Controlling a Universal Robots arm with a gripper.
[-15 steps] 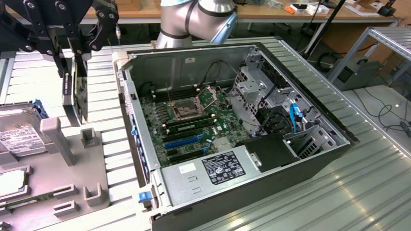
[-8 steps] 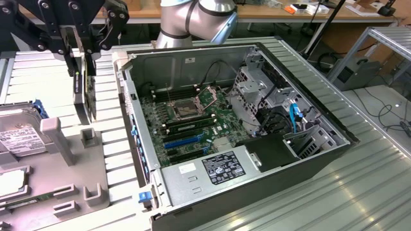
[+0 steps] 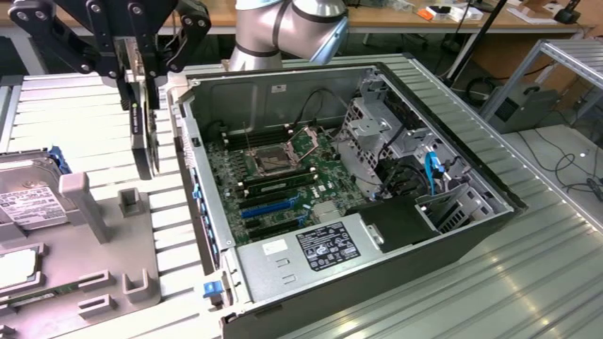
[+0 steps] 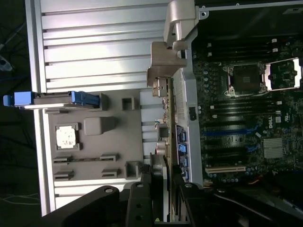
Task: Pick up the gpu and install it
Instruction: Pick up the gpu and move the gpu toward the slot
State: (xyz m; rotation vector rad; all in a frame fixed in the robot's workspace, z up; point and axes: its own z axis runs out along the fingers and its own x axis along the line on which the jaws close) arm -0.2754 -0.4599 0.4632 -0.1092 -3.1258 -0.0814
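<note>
Exterior view
Fingers: the black fingers (image 3: 128, 88) are clenching the gpu (image 3: 143, 145), one pressing on each face of its upper part.
Gpu: it is hanging edge-on straight below the fingers, a thin dark card with a green strip showing along its edge.
Tray: a grey tray (image 3: 123, 240) is lying lower than the fingers, off to one side of the hanging card.
Case: an open case (image 3: 452, 240) is lying just beside the fingers, on the exterior view's right, with its motherboard (image 3: 273, 169) facing up.
Drive: a hard drive (image 3: 24, 194) is resting well apart from the fingers, on the exterior view's left.
Arm: the silver arm (image 3: 292, 28) is standing behind the case.

Wrist view
Fingers: the fingers (image 4: 149, 189) are squeezing the card between them.
Gpu: the gpu (image 4: 167, 101) is running edge-on away from the fingers, over the gap between tray and case.
Motherboard: the motherboard (image 4: 246, 109) is lying on one side of the fingers.
Tray: the tray (image 4: 94, 142) is lying on the other side, carrying a chip (image 4: 66, 137) and a blue-ended drive (image 4: 61, 99).
Tabletop: the slatted tabletop (image 4: 94, 47) is stretching beyond the tray.
</note>
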